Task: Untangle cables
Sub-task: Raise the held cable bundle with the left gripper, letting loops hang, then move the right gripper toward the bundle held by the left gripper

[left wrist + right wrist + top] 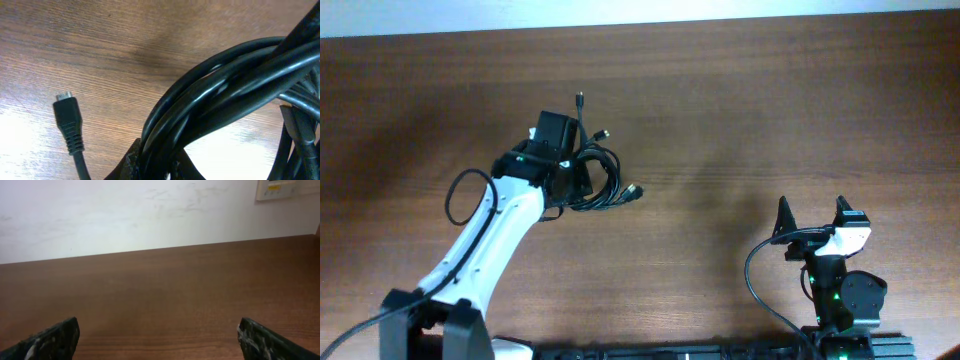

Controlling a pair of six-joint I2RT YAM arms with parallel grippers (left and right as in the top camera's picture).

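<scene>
Left tool (568, 175): closed on several strands of the thin black cables (610, 175), as far as we can read the wrist view. One dark finger edge shows under the bundle.
Cables: one knotted bundle of loops, left of the table's middle, right at the left tool. Loose ends fan out toward the far edge and to the side.
Right tool (812, 205): jaws wide open, holding nothing, near its own base, well apart from the bundle.
Risk 1: we hold many strands at once, so a pull likely drags the whole knot rather than opening it.
Risk 2: nothing pins the other side, so we expect the bundle to simply follow the left tool.
Risk 3: the small black plug with a metal tip (67, 117) lies free beside the loops. It could catch in one and tighten the knot.
Around: dark brown wooden table (740, 110); white wall (150, 215) beyond its far edge; thicker black arm wire (449, 200) looping beside the left arm, apart from the bundle.
In the way: only bare wood lies between the right tool and the bundle.
</scene>
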